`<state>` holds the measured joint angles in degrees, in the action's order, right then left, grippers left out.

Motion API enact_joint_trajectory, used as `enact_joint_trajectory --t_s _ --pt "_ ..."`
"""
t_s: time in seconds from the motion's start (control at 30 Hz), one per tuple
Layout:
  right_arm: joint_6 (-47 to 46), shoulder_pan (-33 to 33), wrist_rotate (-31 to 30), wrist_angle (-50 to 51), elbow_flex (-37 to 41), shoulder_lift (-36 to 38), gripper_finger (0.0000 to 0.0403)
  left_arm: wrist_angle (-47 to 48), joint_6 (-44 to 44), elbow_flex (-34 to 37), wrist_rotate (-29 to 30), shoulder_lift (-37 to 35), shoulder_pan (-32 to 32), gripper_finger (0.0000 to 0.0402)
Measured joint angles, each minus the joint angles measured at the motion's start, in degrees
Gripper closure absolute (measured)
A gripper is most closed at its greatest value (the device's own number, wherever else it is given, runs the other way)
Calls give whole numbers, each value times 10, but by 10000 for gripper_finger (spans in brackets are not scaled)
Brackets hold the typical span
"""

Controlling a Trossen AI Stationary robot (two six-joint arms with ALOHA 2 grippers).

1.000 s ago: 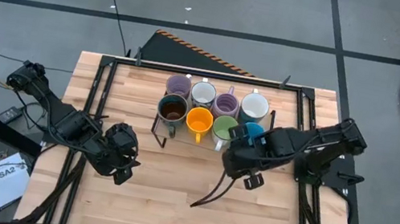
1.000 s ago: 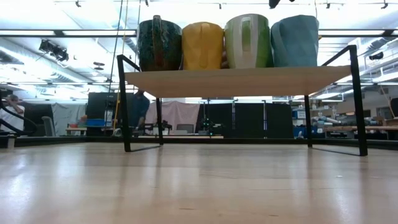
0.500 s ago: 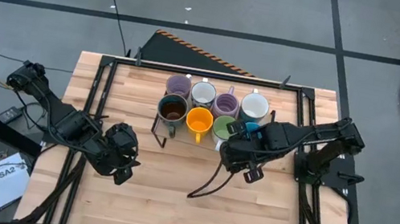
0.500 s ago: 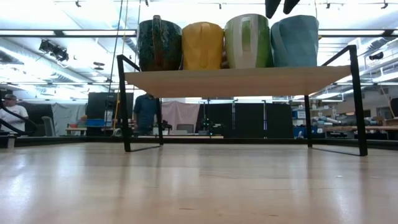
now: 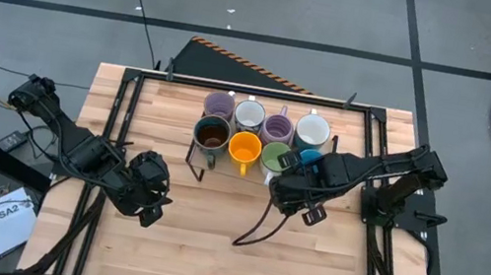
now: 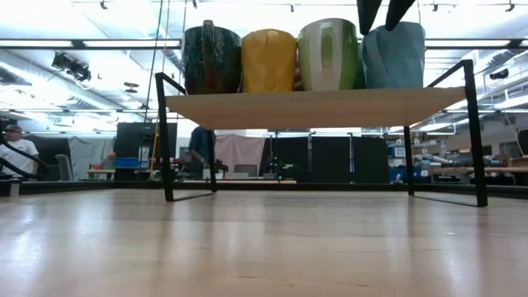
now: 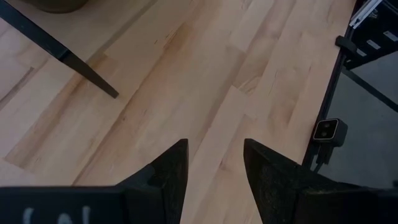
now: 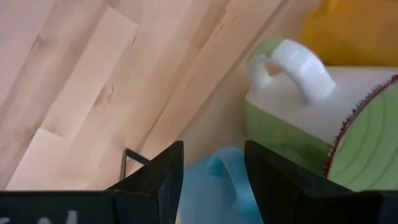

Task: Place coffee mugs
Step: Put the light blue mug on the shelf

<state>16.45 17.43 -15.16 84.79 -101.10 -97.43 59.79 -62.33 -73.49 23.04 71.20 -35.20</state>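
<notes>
Eight mugs stand in two rows of four on a low shelf [image 5: 196,162] at the far middle of the tabletop [image 5: 198,240]. The near row runs, from the left arm's side, brown mug [image 5: 211,134], orange mug [image 5: 244,147], green mug [image 5: 274,156], blue mug [image 5: 310,158]. The far row runs lavender mug [image 5: 219,105], a white mug [image 5: 249,115], second lavender mug [image 5: 276,128], and second white mug [image 5: 312,130]. In the low view the near row stands upright and touching side by side along the shelf's wooden top [image 6: 313,107], which rests on thin black legs above the tabletop.

The right hand [image 5: 303,166] is at the blue mug, partly covering it from above. In the low view its two dark fingers [image 6: 368,12] come down spread apart over the blue mug's rim, near the side next to the green mug. The right wrist view shows those fingers open with a clear gap, the blue mug's handle [image 8: 221,168] between them and not gripped; the green mug, with its white handle, lies just beside, and the orange one beyond it.

The left hand [image 5: 148,193] waits over bare wood at the near left of the tabletop, well apart from the shelf, its fingers [image 7: 168,174] open and holding nothing.
</notes>
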Motion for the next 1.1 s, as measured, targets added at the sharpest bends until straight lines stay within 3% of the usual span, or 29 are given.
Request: enact_joint_trajectory --t_s 0.7,1.1 --pt "17 -14 -16 17 -7 0 228 0 -2 0 -2 0 0 239" --pt "12 15 3 41 9 0 254 0 -16 0 -4 0 -1 239"
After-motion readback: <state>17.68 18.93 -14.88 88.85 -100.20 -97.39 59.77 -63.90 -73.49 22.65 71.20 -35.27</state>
